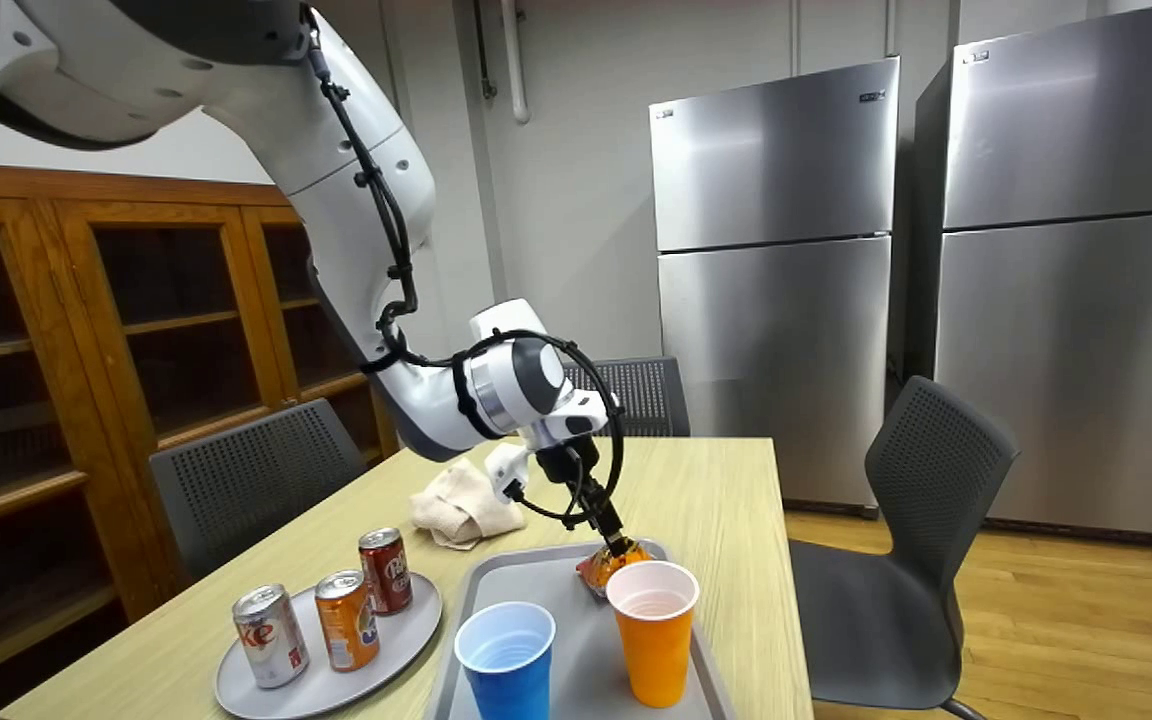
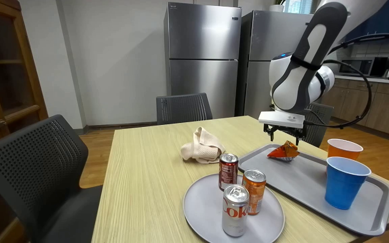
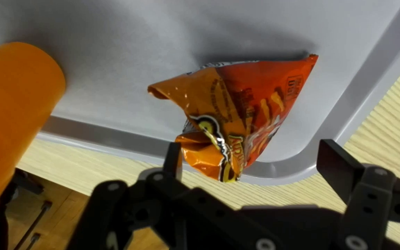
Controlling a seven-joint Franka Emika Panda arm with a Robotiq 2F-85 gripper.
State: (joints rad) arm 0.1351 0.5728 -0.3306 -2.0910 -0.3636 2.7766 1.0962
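Note:
A crumpled orange and red snack bag (image 3: 241, 107) lies on the grey tray (image 2: 302, 179), close to one of its corners. In the wrist view my gripper (image 3: 254, 161) stands open, its fingers wide apart, with the near end of the bag close to the left finger (image 3: 172, 159). Whether that finger touches the bag I cannot tell. In an exterior view the gripper (image 2: 284, 140) hangs just above the bag (image 2: 284, 152), pointing down. An orange cup (image 1: 656, 645) and a blue cup (image 1: 506, 665) stand upright on the same tray.
A round grey plate (image 2: 203, 206) beside the tray bears a silver can (image 2: 235, 212), an orange can (image 2: 255, 189) and a dark red can (image 2: 228, 172). A beige cloth (image 2: 204, 148) lies bunched on the wooden table (image 2: 147, 175). Chairs surround the table.

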